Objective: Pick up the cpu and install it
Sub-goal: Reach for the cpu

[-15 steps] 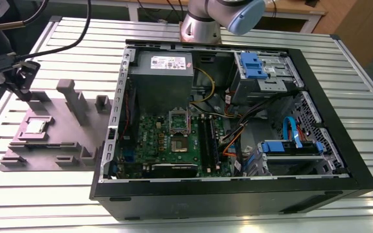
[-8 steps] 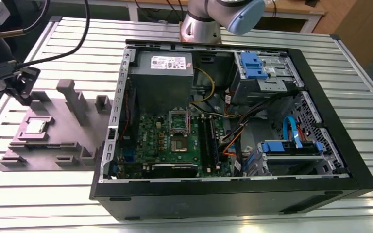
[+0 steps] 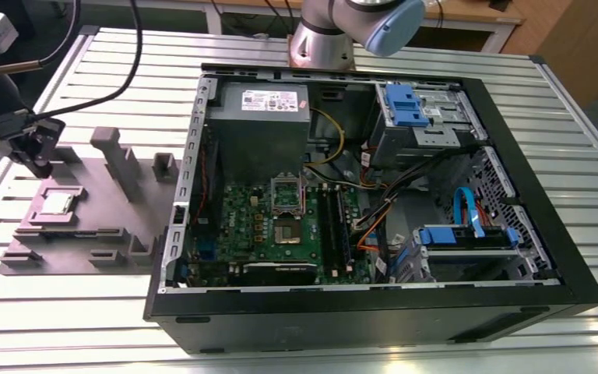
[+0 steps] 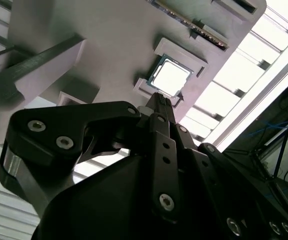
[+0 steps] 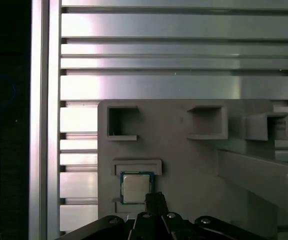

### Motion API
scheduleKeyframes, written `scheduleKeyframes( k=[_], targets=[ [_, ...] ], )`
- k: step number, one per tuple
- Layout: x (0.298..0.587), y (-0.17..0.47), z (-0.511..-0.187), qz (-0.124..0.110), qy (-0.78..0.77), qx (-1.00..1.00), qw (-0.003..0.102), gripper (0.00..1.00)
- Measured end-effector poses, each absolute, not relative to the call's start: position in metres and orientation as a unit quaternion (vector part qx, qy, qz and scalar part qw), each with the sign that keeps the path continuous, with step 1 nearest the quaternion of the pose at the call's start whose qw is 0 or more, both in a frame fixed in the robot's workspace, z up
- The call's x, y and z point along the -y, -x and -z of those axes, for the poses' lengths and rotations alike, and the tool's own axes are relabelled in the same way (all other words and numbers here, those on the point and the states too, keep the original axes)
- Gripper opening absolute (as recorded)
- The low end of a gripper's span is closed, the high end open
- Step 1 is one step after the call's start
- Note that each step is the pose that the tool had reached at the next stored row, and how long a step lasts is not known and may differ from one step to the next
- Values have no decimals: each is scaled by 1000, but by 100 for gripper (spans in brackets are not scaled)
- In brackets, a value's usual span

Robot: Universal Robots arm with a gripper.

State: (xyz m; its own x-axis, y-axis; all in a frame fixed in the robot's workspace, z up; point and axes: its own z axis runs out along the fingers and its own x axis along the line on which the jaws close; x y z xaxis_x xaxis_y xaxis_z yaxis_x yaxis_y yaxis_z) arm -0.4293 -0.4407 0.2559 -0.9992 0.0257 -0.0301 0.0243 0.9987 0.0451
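Note:
The cpu (image 3: 58, 203) is a small square chip with a silvery top, lying flat in a recess of the grey holder plate (image 3: 102, 234) at the exterior view's left. My gripper (image 3: 38, 162) hangs above the plate, a little off the chip, with nothing in it. In both wrist views the cpu (image 4: 169, 77) (image 5: 136, 188) lies just beyond the black fingertips (image 4: 159, 101) (image 5: 155, 198), which are pressed together into one narrow tip. The motherboard socket (image 3: 286, 231) inside the open computer case (image 3: 361, 312) has its metal frame (image 3: 286, 195) swung up.
The holder plate carries upright grey posts (image 3: 112, 152) and several empty pockets (image 5: 122, 123) near the chip. A grey power-supply box (image 3: 261, 117), blue drive brackets (image 3: 408, 105) and loose cables (image 3: 382, 206) crowd the case. All stands on a slatted metal table (image 3: 60, 327).

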Motion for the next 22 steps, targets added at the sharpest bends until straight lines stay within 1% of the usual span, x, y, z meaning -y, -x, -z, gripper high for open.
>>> scheduleKeyframes(
  k=[22],
  targets=[
    [446, 437, -232, -22, -13, -1000, 14, 10]
  ],
)
